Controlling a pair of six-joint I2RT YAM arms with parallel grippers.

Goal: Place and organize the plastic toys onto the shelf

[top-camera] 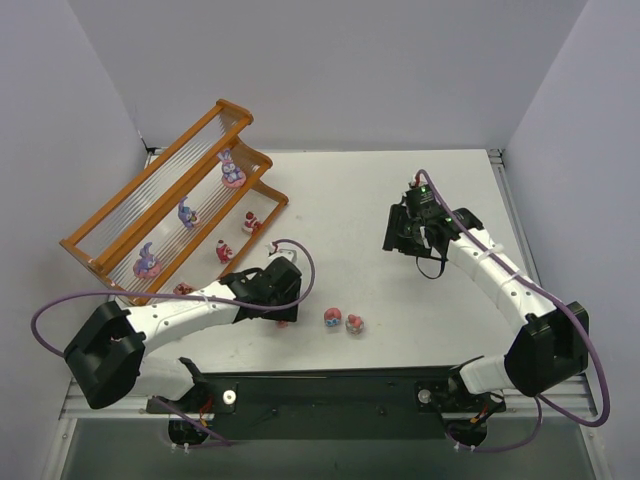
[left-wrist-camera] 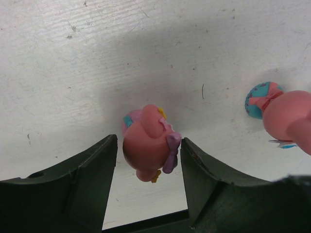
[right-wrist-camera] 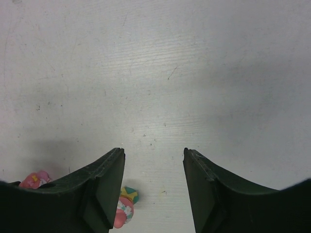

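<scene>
While its fingers stand spread, the left gripper [left-wrist-camera: 149, 141] straddles a pink toy with a purple bow [left-wrist-camera: 146, 150] that lies on the white table [left-wrist-camera: 73, 73]. The toy's bow is at the right finger; a gap shows on its other side. A second pink toy [left-wrist-camera: 286, 119] lies just beside. Farther left, more toys stand on the shelf [top-camera: 232, 108]. The right gripper [right-wrist-camera: 153, 155] hangs spread, well apart, above the table.

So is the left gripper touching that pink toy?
Cannot tell. Left wrist view: pink toy sits between the left gripper's fingers; gap one side, bow hides the other.
</scene>
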